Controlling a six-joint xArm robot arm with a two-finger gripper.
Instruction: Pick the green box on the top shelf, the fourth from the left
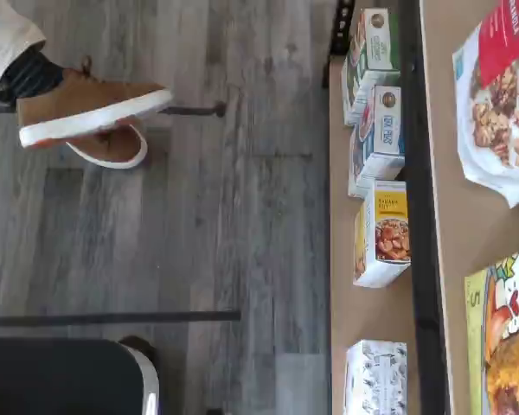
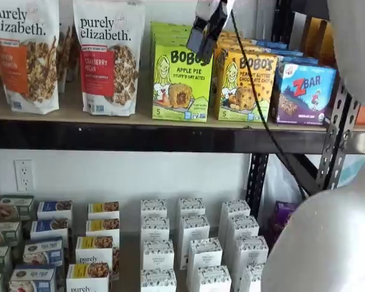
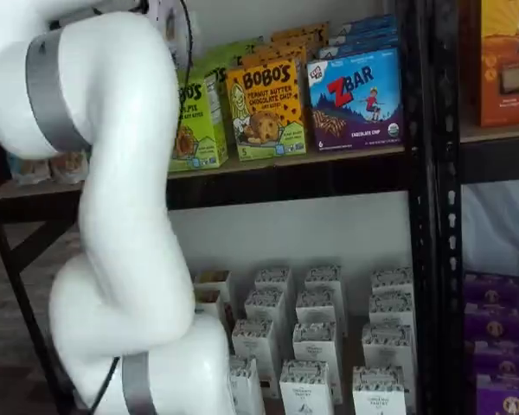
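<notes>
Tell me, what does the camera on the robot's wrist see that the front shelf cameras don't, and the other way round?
Only the wrist view shows someone's tan shoe. Only the shelf views show the gripper, hanging over the green box, plus the yellow Bobo's box, the ZBar box and the white arm. Both kinds show the top shelf, a granola bag and small boxes on the lower board.

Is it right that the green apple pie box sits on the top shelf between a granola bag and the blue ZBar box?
Not quite. The green box does sit on the top shelf beside a granola bag, but its other neighbour is the yellow Bobo's box. The ZBar box comes after that one, as a shelf view shows.
</notes>
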